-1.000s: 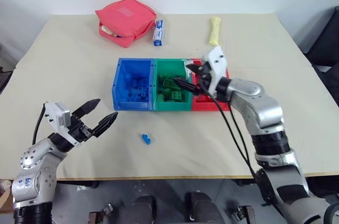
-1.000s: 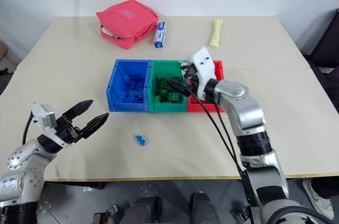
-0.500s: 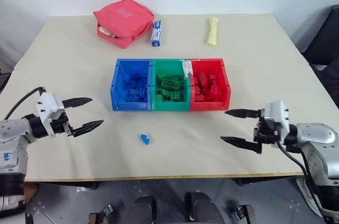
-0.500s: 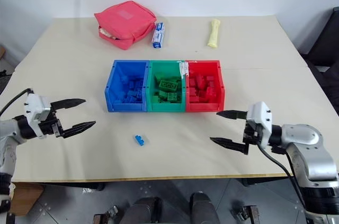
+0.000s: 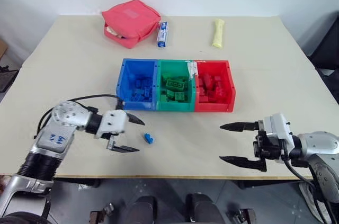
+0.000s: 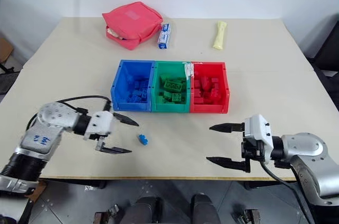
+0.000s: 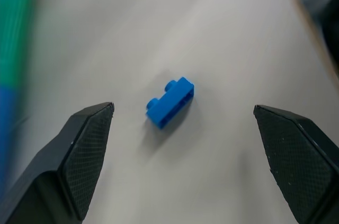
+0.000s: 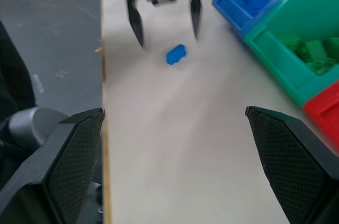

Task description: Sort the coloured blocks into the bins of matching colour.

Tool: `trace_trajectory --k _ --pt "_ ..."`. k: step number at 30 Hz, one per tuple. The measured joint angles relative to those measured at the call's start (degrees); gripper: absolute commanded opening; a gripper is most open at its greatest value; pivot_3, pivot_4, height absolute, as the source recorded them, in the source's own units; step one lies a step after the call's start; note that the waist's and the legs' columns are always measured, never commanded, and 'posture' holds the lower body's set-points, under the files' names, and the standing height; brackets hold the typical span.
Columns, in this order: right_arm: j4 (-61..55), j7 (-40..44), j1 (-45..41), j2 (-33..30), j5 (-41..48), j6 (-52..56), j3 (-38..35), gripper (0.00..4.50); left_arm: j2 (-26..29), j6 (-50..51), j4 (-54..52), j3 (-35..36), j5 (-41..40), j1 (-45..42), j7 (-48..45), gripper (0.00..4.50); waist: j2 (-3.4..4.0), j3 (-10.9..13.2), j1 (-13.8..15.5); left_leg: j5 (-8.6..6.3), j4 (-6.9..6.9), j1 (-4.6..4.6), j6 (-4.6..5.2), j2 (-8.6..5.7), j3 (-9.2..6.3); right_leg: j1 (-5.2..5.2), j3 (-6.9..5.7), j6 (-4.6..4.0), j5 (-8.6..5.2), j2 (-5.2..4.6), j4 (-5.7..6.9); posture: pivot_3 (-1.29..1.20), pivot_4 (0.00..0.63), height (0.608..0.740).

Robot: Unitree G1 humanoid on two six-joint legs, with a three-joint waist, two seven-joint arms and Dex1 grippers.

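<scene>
One small blue block (image 5: 148, 138) lies loose on the table in front of the bins, also seen close up as a studded blue block (image 7: 170, 102). My left gripper (image 5: 132, 134) is open just left of it, fingers pointing at it, not touching. The three joined bins stand mid-table: blue bin (image 5: 125, 73), green bin (image 5: 161, 87) and red bin (image 5: 230, 81), each holding several blocks of its own colour. Near the table's front right edge my right gripper (image 5: 232, 143) stands open and empty, pointing left.
A red zipped pouch (image 5: 131, 22), a blue-and-white tube (image 5: 163, 34) and a yellow roll (image 5: 217, 33) lie along the far side of the table. The table's front edge (image 5: 175, 175) runs just below both grippers.
My left gripper has swung right and now points at the loose blue block. My right gripper has drawn back from over the bins to the front right edge.
</scene>
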Motion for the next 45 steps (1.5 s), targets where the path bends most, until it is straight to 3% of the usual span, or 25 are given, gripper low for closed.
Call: trace_trajectory --k 4,6,19,20,28,33,36,44,45 --pt "-2.1 -1.6 0.9 0.0 0.2 1.0 0.3 4.46 -2.3 -0.6 3.1 -1.4 2.6 -3.1 1.3 4.50 -0.01 0.0 0.3 -0.01 0.11 -0.05 0.02 -0.02 -0.02 0.01 -0.04 0.03 0.01 -0.02 0.02 0.00 0.150 0.740" --pt "-2.6 -2.3 1.1 0.0 0.3 1.0 0.3 4.50 -3.3 -0.7 4.2 -2.1 3.0 -4.0 1.4 4.11 -0.01 0.0 0.3 -0.05 0.22 -0.05 0.09 -0.03 -0.04 0.08 -0.04 0.07 0.03 -0.03 0.02 0.00 0.150 0.740" --pt "-3.2 -4.2 4.3 0.0 0.4 0.9 0.3 4.50 -4.6 -0.5 4.7 -3.8 3.7 -4.5 0.7 0.46 0.00 0.0 1.4 -0.08 0.43 -0.05 0.15 -0.06 -0.06 0.21 -0.02 0.16 0.08 -0.06 -0.05 0.00 0.150 0.740" --pt "-3.2 -4.3 4.5 0.0 0.4 0.8 0.2 4.50 -4.8 0.1 4.6 -3.5 3.3 -4.2 1.1 0.34 0.00 0.0 1.4 -0.08 0.44 -0.05 0.15 -0.06 -0.06 0.21 -0.02 0.16 0.08 -0.06 -0.05 0.00 0.150 0.740" --pt "-3.2 -11.7 4.7 7.1 2.0 -0.3 -2.5 4.50 -7.9 12.7 -4.3 7.5 -7.7 4.2 8.5 0.34 0.00 0.0 1.3 -0.13 0.46 -0.09 0.14 -0.01 -0.11 0.16 -0.02 0.16 0.08 -0.05 -0.02 0.00 0.150 0.740" --pt "-2.7 -20.3 0.2 13.5 0.3 -3.1 -3.6 4.50 -14.0 24.8 -10.6 22.8 -19.7 8.0 22.5 0.34 0.00 0.0 1.2 -0.12 0.52 -0.07 0.12 -0.01 -0.11 0.15 -0.02 0.16 0.08 -0.06 0.08 0.00 0.150 0.740" --pt "-1.5 -24.5 -4.0 15.1 -0.7 -4.6 -4.8 4.50 -17.1 28.6 -11.9 28.4 -22.9 7.0 31.3 0.34 0.00 0.0 1.3 -0.12 0.53 -0.04 0.10 -0.06 -0.11 0.13 -0.04 0.16 0.08 -0.06 0.20 0.00 0.150 0.740" --pt "0.0 -25.5 -5.7 13.7 -1.1 -3.8 -4.2 4.50 -21.9 34.9 -8.2 26.4 -19.9 -3.7 47.1 0.34 -0.03 0.0 1.5 -0.14 0.56 -0.08 0.15 -0.19 -0.15 0.14 -0.05 0.20 0.11 -0.08 0.25 0.00 0.150 0.740" --pt "0.0 -25.4 -5.6 13.7 -1.2 -3.8 -4.1 4.50 -22.2 35.1 -7.9 25.7 -19.9 -4.1 47.1 0.69 -0.03 0.0 1.3 -0.15 0.53 -0.07 0.14 -0.18 -0.12 0.10 -0.03 0.20 0.10 -0.06 0.25 0.00 0.150 0.740"
